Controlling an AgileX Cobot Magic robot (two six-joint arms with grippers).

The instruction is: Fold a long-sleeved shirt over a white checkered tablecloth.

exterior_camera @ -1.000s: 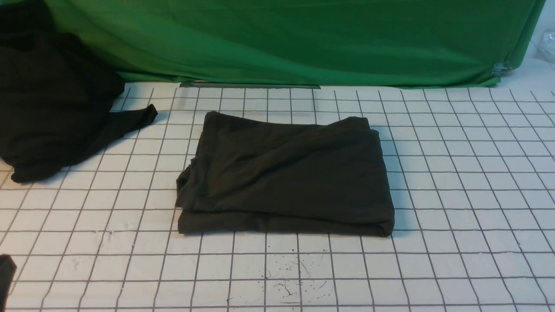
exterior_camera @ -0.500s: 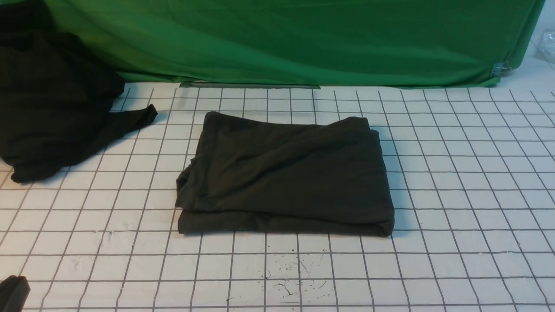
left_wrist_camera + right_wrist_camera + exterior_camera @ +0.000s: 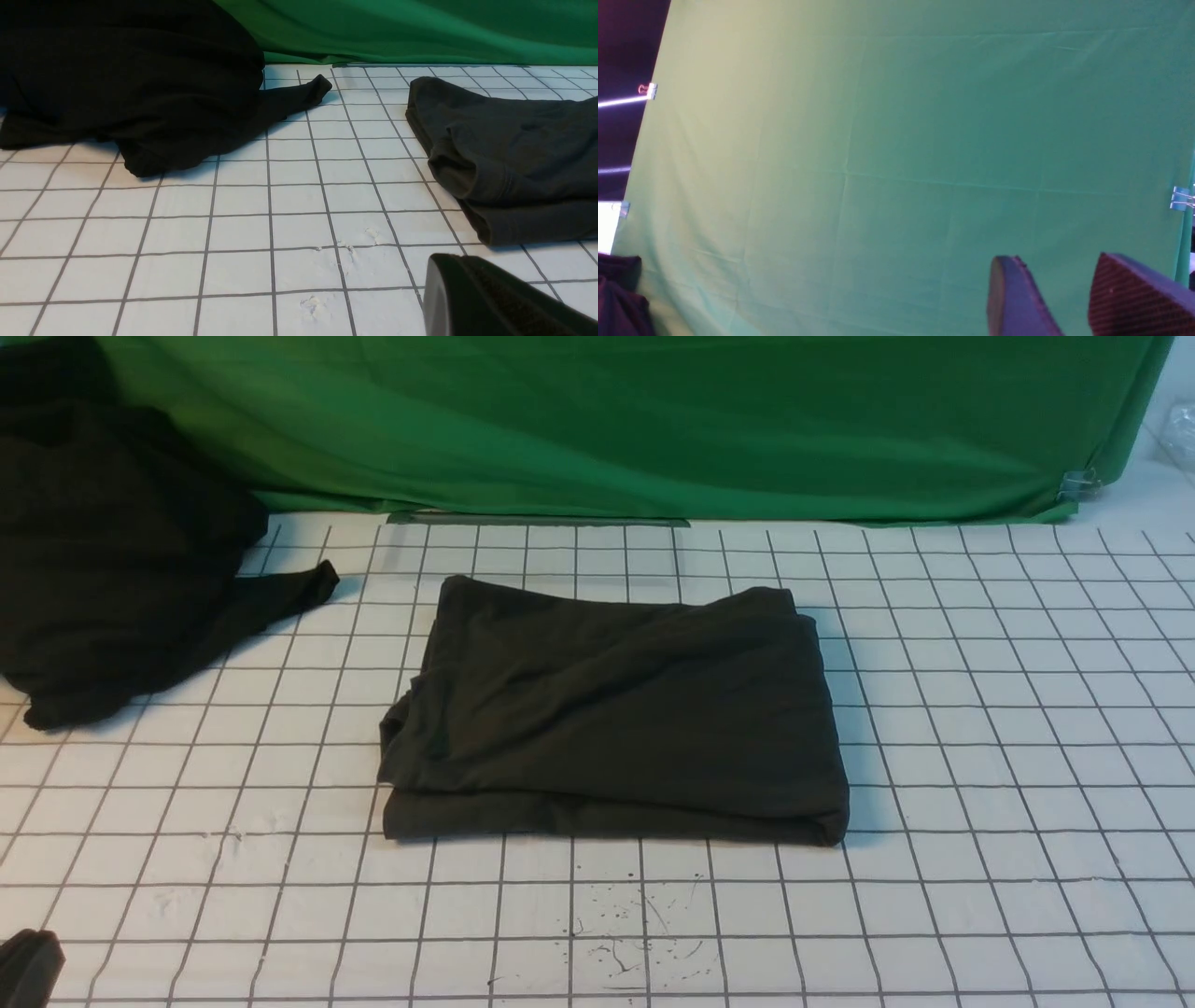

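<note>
Front view: long-sleeved shirt (image 3: 611, 709) lies folded in a tidy rectangle mid white checkered tablecloth (image 3: 1008, 728), other black garment (image 3: 121, 560) heaped far L. Risk, my guess: L claw (image 3: 28, 966) low at near-L corner, could snag cloth or drag shirt's loose L edge if it sweeps in. L wrist view: L claw (image 3: 486, 298) pressed together, empty, shirt (image 3: 514, 158) near, ahead, not touching. R wrist view: R claw (image 3: 1069, 298) spread, holds nothing, faces green backdrop (image 3: 878, 163); shirt out of sight.
</note>
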